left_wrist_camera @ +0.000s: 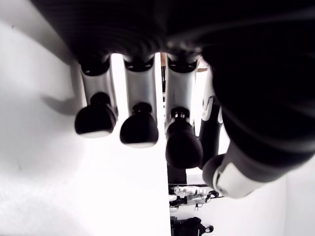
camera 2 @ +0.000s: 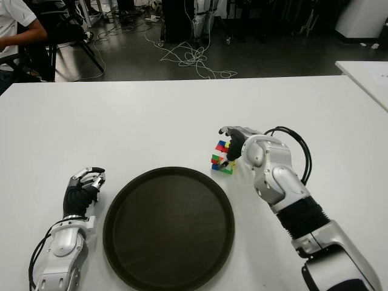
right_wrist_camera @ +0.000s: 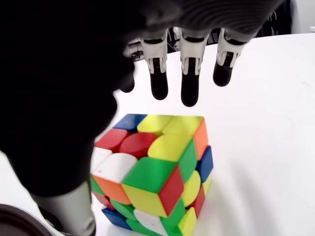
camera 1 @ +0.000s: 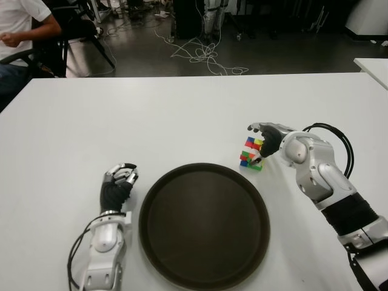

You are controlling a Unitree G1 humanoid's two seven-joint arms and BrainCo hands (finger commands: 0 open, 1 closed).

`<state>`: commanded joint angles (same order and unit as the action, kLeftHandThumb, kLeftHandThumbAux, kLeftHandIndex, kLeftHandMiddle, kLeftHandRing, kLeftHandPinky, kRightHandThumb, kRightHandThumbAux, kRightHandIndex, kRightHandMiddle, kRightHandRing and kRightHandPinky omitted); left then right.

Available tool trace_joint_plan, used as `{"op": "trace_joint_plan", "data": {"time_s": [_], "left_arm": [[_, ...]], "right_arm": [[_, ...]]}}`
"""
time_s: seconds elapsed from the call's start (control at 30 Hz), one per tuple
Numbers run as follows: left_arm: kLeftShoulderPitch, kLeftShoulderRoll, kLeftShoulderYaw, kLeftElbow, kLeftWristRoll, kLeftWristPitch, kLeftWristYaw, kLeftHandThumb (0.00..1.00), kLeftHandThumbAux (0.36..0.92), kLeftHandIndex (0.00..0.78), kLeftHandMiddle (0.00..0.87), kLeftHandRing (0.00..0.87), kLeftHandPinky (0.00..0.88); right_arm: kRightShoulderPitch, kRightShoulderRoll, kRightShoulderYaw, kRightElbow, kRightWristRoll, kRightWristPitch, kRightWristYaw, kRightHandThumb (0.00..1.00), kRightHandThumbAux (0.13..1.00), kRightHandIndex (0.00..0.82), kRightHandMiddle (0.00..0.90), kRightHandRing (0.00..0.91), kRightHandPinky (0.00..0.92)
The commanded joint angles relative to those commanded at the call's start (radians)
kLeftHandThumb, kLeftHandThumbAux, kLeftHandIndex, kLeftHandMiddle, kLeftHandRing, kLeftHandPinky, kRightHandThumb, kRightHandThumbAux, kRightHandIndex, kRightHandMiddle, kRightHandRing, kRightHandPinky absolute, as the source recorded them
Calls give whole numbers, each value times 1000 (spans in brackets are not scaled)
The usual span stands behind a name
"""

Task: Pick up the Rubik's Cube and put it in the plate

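The Rubik's Cube [camera 1: 250, 154] stands on the white table [camera 1: 182, 115], just past the far right rim of the round dark plate [camera 1: 204, 225]. My right hand [camera 1: 256, 143] reaches around the cube from the right. Its fingers [right_wrist_camera: 189, 88] are stretched out over the cube's [right_wrist_camera: 157, 172] top without touching it, and the thumb hangs down beside the near face. The cube still sits on the table. My left hand [camera 1: 119, 177] shows left of the plate with its fingers curled and nothing in them.
A seated person [camera 1: 21, 30] is at the far left beyond the table. Cables [camera 1: 200, 51] lie on the floor behind the table's far edge. The corner of another white table [camera 1: 373, 66] shows at the right.
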<state>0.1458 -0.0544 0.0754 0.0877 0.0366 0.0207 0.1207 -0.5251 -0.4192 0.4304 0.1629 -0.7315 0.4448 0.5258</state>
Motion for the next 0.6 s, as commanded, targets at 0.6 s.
{"op": "trace_joint_plan", "data": {"time_s": [0.6], "left_arm": [[2, -14, 7, -10, -17, -1, 2, 711, 704, 444, 818, 829, 823]], "right_arm": [[-14, 14, 13, 25, -6, 18, 11, 0, 822, 70, 141, 145, 91]]}}
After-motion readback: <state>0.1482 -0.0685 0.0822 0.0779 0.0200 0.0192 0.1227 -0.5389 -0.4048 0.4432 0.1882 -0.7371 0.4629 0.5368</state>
